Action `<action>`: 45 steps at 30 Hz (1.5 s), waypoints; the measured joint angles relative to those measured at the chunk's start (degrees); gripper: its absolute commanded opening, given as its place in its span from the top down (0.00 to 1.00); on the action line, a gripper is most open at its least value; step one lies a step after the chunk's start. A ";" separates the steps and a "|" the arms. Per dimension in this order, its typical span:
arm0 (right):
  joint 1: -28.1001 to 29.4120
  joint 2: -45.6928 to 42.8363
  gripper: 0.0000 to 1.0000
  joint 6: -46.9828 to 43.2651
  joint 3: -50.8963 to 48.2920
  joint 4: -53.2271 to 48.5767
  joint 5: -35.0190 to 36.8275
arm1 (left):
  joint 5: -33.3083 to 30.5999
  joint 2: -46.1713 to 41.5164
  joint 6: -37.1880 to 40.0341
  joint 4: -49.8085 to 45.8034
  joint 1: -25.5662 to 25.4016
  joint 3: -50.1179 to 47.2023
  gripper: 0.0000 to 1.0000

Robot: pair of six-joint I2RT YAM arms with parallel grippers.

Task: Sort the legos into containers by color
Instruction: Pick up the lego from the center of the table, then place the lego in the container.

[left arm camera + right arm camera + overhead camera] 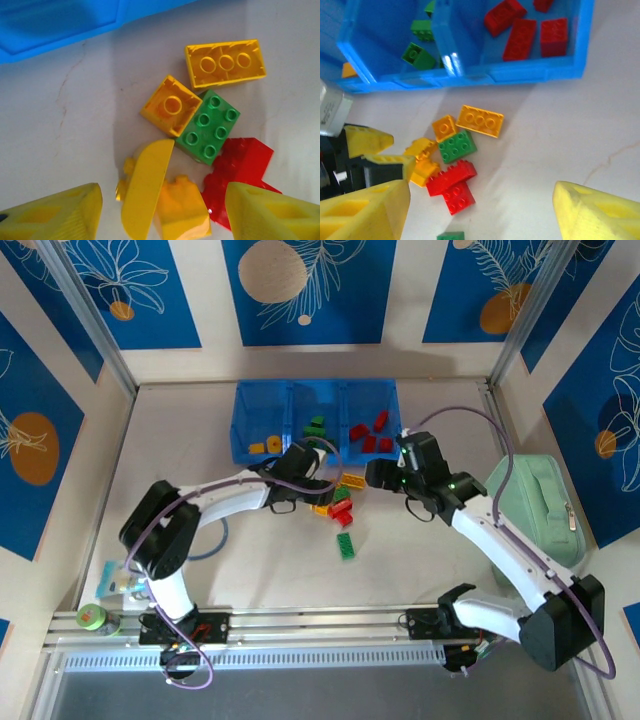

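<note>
Left hand [162, 192] spread astride a yellow lego [142, 200] (gaps either side); right hand [481, 190] parted wide, unladen

A pale table [200, 490] held a blue tray [240, 420] at its far edge, loose legos [340, 508] at its middle, and a mint case [535, 505] by the right edge.

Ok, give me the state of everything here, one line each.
Left gripper: open, straddling a yellow lego on the table.
Right gripper: open, empty.
Tray: yellow, green and red legos in separate compartments.
Loose legos: clustered on the table, unsorted.
Mint-green case: closed.
</note>
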 measured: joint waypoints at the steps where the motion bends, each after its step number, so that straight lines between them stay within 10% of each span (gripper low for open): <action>1: -0.50 -0.74 0.24 0.26 -1.07 0.04 -0.39 | -0.22 0.81 0.37 -0.48 0.00 0.70 0.36; 25: -6.45 -6.67 0.25 2.71 -10.12 1.84 -5.49 | -4.87 3.23 2.01 -5.16 0.35 -0.20 0.73; 45: -2.69 -6.67 0.27 5.27 -12.26 3.06 -7.76 | -2.64 -12.02 -1.03 -5.46 19.41 -3.50 0.73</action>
